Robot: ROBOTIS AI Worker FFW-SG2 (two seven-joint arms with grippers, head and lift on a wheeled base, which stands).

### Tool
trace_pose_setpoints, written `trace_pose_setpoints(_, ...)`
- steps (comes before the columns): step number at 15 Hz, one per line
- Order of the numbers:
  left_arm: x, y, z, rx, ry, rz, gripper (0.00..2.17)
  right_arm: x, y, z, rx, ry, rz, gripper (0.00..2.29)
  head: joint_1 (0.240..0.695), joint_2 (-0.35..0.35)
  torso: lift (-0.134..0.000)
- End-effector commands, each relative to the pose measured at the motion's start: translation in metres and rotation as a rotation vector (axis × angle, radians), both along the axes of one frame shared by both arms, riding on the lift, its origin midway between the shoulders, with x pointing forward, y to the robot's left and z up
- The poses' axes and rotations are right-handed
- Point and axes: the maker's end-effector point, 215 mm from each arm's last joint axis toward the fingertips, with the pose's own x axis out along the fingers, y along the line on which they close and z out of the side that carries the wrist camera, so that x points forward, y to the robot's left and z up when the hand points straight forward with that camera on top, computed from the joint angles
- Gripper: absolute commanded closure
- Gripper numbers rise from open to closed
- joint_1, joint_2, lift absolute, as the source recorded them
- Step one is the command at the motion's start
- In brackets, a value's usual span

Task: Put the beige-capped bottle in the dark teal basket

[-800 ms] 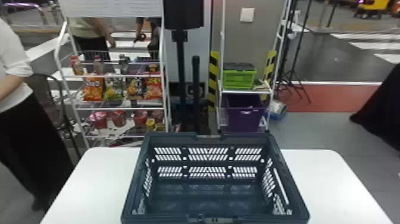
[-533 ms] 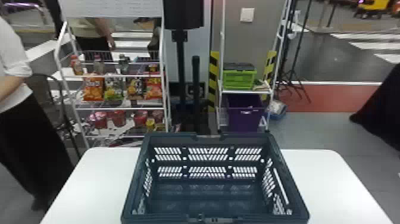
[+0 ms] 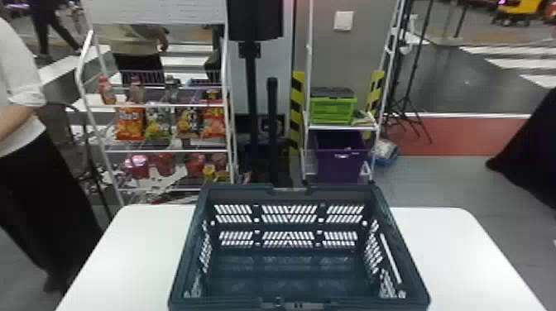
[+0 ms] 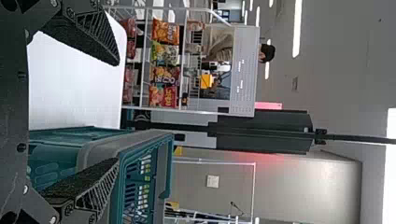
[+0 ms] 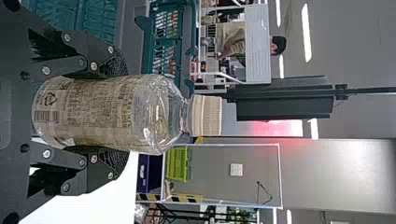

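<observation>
Carrying the beige-capped bottle (image 5: 100,112) to the dark teal basket (image 3: 236,191): bottle secured, placement outstanding

Findings: the right gripper (image 5: 123,114) is closed around the bottle's labelled body, one finger on each side, opened only to the bottle's width. Bottle and gripper are judged to be outside the basket, on the robot's side of it and toward its right end. The left gripper (image 4: 116,111) stands wide apart, with nothing between its fingers, by the basket's near left part; contact with the rim cannot be determined. The basket sits upright on the white surface (image 3: 446,248), its mouth open.

Recommended method: raise the bottle until its base clears the basket's near rim, then move forward and leftward over the mouth. Descend slowly, leaving room from the walls for the fingers to spread. Release only once the base rests on the basket's floor; an early release could topple it. Excess squeeze may dent the plastic.

Orientation: cap (image 5: 205,115) up, base down, long axis close to vertical, at right angles to the basket's floor.
</observation>
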Motion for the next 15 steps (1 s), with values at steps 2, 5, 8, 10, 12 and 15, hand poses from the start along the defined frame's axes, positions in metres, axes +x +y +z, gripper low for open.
trace_pose_setpoints(2,-0.001,0.000,0.001,0.001,-0.002,0.000,0.16,0.013,-0.002,0.032,-0.012,-0.026,0.001,2.28,0.499,0.000,0.000)
trace_pose_setpoints(5,-0.003,0.000,-0.001,0.000,-0.002,-0.001,0.16,0.041,-0.001,0.052,-0.021,0.009,0.003,2.28,0.499,0.000,0.000)
trace_pose_setpoints(8,-0.010,0.003,0.004,-0.005,-0.026,0.004,0.16,0.072,0.004,0.066,-0.039,0.082,0.011,2.28,0.499,0.000,0.000)
trace_pose_setpoints(10,-0.014,0.003,0.008,-0.011,-0.044,0.005,0.16,0.092,0.012,0.067,-0.042,0.156,0.022,2.28,0.499,0.000,0.000)
trace_pose_setpoints(12,-0.016,0.004,0.011,-0.013,-0.053,0.006,0.16,0.106,0.029,0.062,-0.036,0.235,0.051,2.28,0.499,0.000,0.000)
trace_pose_setpoints(15,-0.021,0.004,0.016,-0.017,-0.071,0.007,0.16,0.123,0.053,0.052,-0.050,0.351,0.081,2.28,0.499,0.000,0.000)
